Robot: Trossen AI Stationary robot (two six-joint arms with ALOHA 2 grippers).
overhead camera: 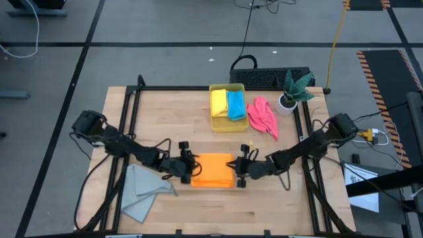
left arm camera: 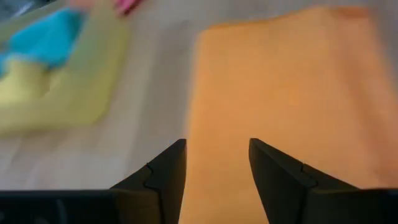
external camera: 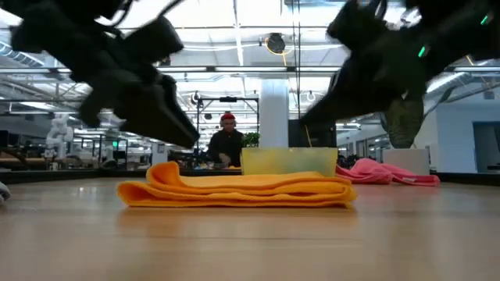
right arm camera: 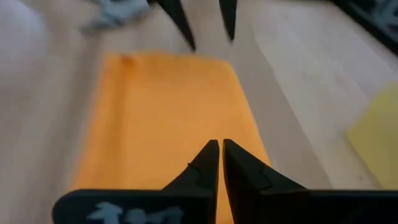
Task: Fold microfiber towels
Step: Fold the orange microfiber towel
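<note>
Between spread left end effector [overhead camera: 190, 169] and pressed-together right end effector [overhead camera: 239, 166], orange towel [overhead camera: 213, 170], a flat folded rectangle.

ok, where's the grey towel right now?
High view: the grey towel lies crumpled at the table's front-left corner, under the left arm, left of the folded orange towel.

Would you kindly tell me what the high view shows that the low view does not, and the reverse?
Only the high view shows most of the grey towel beside the left arm, and the yellow towel and blue towel inside the bin. Only the low view shows the orange towel's stacked layers and a person behind the table. Both show the folded orange towel, the pink towel and the bin.
</note>
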